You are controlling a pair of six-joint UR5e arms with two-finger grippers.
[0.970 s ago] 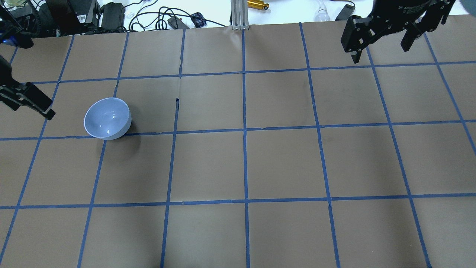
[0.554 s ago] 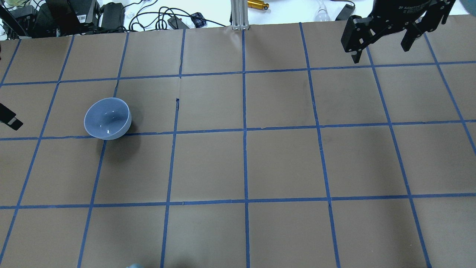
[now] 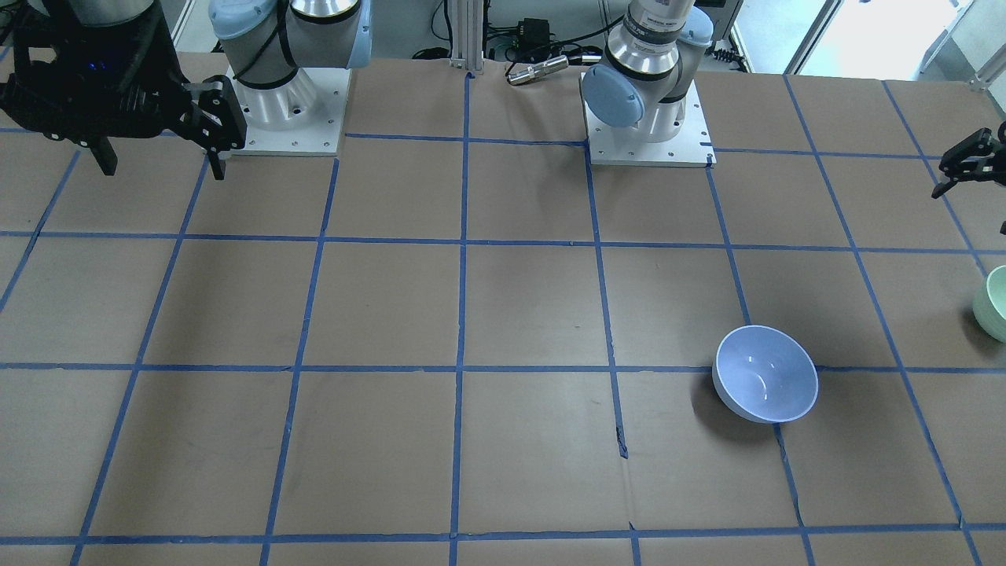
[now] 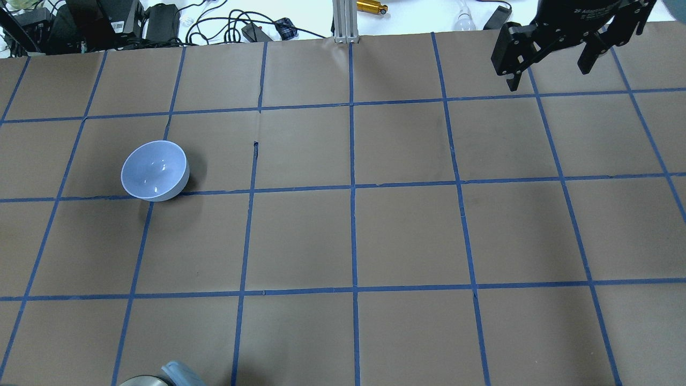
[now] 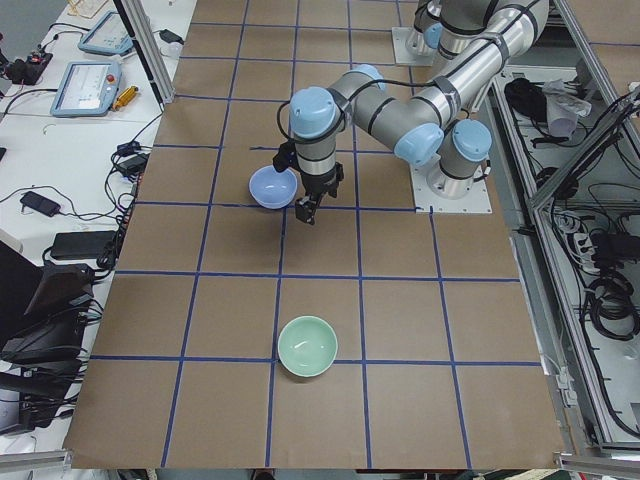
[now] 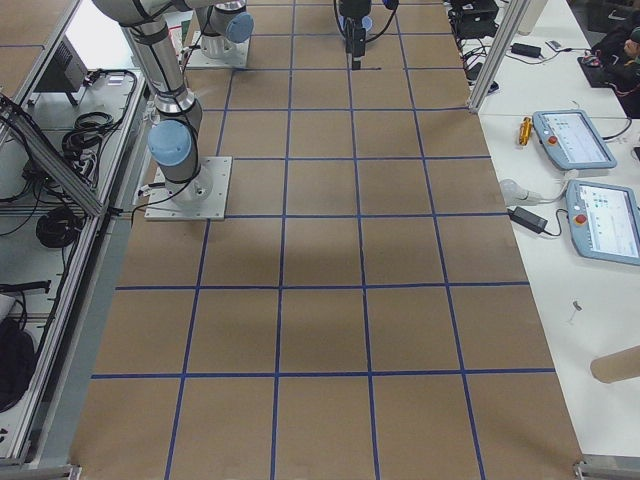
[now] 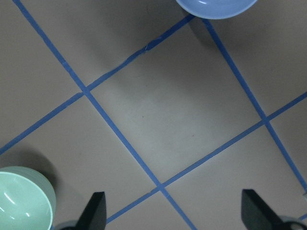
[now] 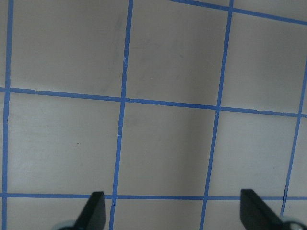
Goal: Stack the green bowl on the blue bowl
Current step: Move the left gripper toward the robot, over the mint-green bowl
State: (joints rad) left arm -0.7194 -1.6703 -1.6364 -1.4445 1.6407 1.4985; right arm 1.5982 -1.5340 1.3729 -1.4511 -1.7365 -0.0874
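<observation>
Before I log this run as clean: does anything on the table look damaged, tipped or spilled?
Only a short gap in a blue tape line, right of the blue bowl in the overhead view. Both it and the green bowl stand upright and empty.

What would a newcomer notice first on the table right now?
Two bowls sit apart on the brown gridded table: the blue bowl on the robot's left half, the green bowl nearer the left end. The left hand hangs open and empty above the squares between them; the right hand, open too, is far off.
</observation>
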